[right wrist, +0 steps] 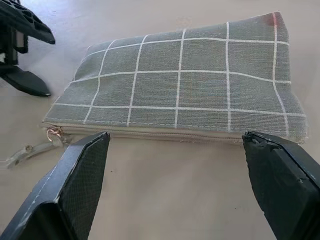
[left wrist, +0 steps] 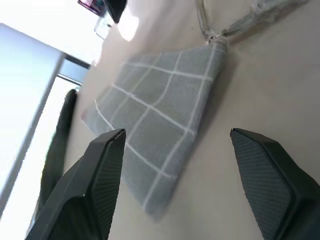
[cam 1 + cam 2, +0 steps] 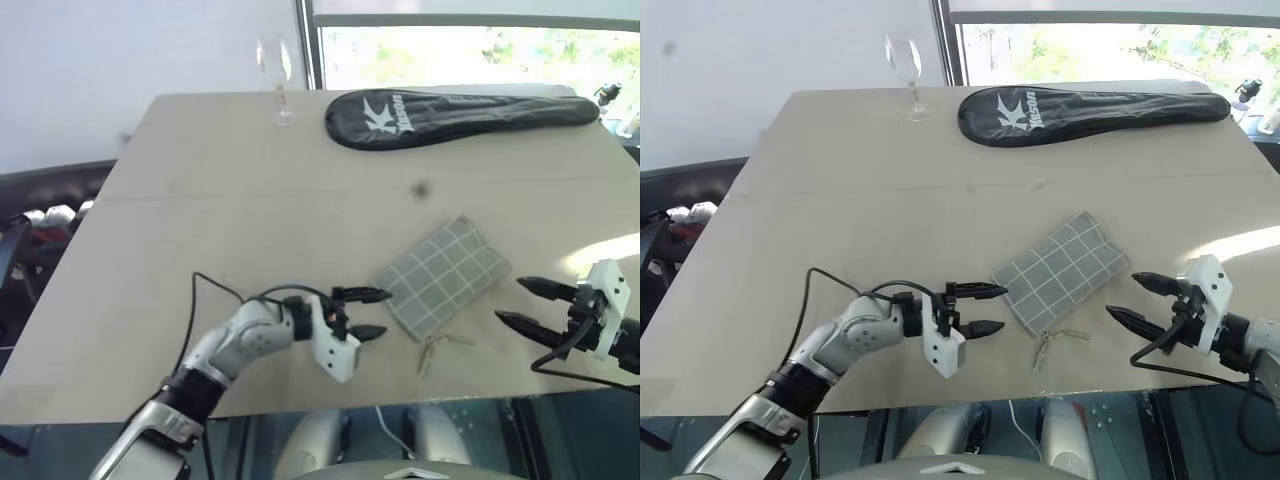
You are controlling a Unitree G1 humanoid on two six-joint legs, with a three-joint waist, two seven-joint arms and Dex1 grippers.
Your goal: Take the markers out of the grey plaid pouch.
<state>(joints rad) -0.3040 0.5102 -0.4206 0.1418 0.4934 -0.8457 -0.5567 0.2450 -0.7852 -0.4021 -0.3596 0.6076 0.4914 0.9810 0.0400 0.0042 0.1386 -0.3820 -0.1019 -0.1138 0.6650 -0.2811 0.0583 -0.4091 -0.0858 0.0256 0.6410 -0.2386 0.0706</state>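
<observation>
We are right at the start of this job, as far as we can tell. The grey plaid pouch [image 3: 441, 275] lies flat on the table [image 3: 250, 200], near the front edge, between our two arms. Its zip looks shut all the way along in the right wrist view, with the little string pull [image 3: 437, 347] lying loose on the table beside one corner. We cannot see the markers anywhere, so we think they are inside the pouch. Our left gripper [image 3: 366, 313] sits just beside the pouch's near corner, pointing at it from the side. Its jaws are spread apart and hold nothing. Our right gripper [image 3: 520, 303] waits on the other side of the pouch, a little way off. Its jaws are wide apart too, and it holds nothing. Neither gripper touches the pouch. So nothing is done yet, we think. We have to hold the pouch, pull the zip along, and then lift out each marker. The pouch is soft and flat, so it may slide or fold when we grab it. Far back on the table lie a long black racket cover [image 3: 460, 115] and a wine glass [image 3: 277, 75], well apart from our work.
</observation>
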